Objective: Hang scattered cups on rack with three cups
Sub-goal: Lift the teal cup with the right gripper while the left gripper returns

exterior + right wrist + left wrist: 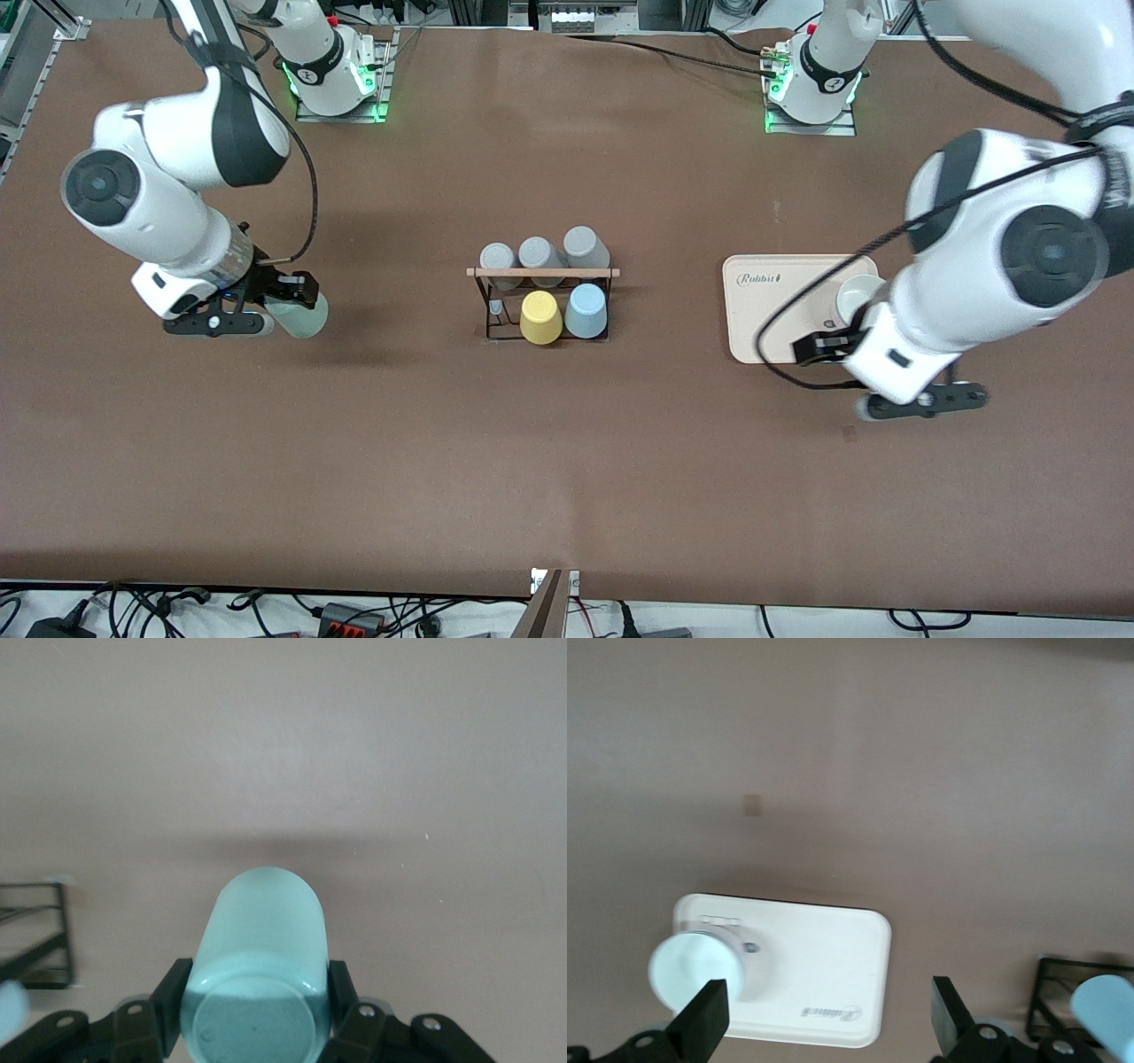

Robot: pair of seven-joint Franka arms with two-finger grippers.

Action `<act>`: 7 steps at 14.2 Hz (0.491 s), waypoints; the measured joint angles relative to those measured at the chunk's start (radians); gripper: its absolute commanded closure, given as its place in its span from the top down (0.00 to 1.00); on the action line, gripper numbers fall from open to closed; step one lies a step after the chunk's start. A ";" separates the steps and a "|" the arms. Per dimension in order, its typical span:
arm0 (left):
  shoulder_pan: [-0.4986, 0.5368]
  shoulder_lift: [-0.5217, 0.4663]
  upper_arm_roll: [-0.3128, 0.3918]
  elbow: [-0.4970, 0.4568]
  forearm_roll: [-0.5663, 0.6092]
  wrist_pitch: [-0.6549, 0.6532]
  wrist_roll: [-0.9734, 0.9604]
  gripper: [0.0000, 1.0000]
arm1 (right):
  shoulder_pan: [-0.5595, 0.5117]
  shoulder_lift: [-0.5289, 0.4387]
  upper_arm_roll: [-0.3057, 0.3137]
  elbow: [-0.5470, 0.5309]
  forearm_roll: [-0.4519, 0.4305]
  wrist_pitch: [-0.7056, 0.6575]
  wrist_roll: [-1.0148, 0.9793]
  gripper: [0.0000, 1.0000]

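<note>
Right gripper clamped on green cup, up over table toward right arm's end. Left gripper wide open, empty, over tray. Blue cup on rack.

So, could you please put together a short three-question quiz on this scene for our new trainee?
1. True or false: the right gripper is shut on the sage green cup.
2. Which cup hangs on the rack beside the yellow cup: (a) white, (b) light blue, (c) red?
3. What does the white cup under the open left gripper stand on?

Key:
1. True.
2. (b), the light blue cup.
3. The beige tray.
</note>
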State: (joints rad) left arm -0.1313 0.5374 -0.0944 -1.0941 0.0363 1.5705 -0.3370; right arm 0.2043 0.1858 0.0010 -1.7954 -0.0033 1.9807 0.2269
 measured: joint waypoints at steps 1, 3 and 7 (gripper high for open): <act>0.019 -0.013 0.000 0.000 0.000 -0.009 0.034 1.00 | 0.015 0.004 0.001 0.049 0.001 -0.023 0.032 0.22; 0.040 -0.046 0.018 -0.007 0.000 -0.014 0.104 1.00 | 0.060 0.019 0.002 0.127 0.008 -0.045 0.110 0.22; 0.070 -0.158 0.098 -0.120 0.001 0.023 0.266 1.00 | 0.178 0.099 0.005 0.237 0.021 -0.047 0.287 0.23</act>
State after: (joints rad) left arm -0.0616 0.3789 0.0038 -1.2140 0.0372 1.5936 -0.0706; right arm 0.3820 0.2843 0.0058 -1.5587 0.0173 1.9334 0.5140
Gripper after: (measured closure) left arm 0.000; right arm 0.339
